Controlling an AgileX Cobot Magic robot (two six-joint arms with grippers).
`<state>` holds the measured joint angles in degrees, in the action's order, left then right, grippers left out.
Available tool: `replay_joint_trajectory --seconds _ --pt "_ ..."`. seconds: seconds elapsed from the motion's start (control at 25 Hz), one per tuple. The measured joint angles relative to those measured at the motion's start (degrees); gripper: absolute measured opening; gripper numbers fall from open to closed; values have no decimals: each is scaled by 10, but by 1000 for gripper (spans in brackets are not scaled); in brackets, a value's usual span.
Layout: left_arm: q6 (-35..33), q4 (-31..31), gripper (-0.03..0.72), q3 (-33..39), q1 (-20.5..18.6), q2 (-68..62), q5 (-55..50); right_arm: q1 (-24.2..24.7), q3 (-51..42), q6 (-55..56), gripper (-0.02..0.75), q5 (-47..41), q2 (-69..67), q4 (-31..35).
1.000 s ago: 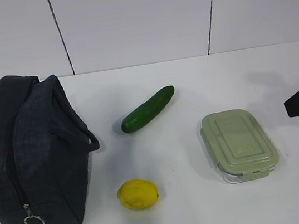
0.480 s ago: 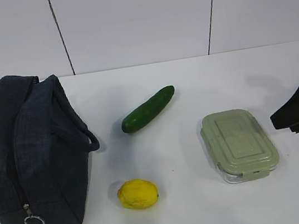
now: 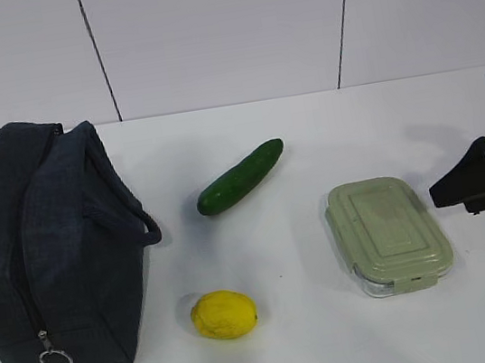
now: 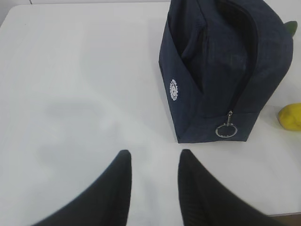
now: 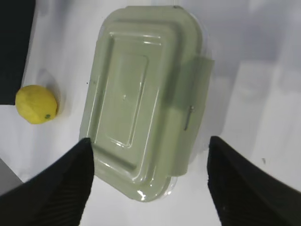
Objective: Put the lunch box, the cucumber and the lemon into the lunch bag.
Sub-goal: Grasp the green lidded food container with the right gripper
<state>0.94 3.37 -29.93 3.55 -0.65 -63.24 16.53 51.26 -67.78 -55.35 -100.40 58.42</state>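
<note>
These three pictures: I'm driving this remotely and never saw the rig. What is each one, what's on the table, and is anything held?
It is a two-armed robot with a camera in front and one on each wrist. The front picture shows the white table with a dark lunch bag unzipped on the left, then a cucumber, a lemon and a green-lidded lunch box. The right gripper comes in from the right edge.

The left wrist picture looks past the left gripper, its two dark fingers apart over bare table, toward the bag's zipper ring.

The right wrist picture looks down on the lunch box, with that gripper's fingers wide open on either side.

Nothing is held.
</note>
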Motion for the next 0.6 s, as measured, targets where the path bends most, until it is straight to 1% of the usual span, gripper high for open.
replay_joint_trajectory --seconds 0.2,0.44,0.6 --pt "0 0 242 0 0 0 0 0 5 0 623 1 -23 31" --pt "0 0 242 0 0 0 0 0 32 0 631 0 -81 37" --pt "0 0 242 0 0 0 0 0 41 0 631 0 -99 59"
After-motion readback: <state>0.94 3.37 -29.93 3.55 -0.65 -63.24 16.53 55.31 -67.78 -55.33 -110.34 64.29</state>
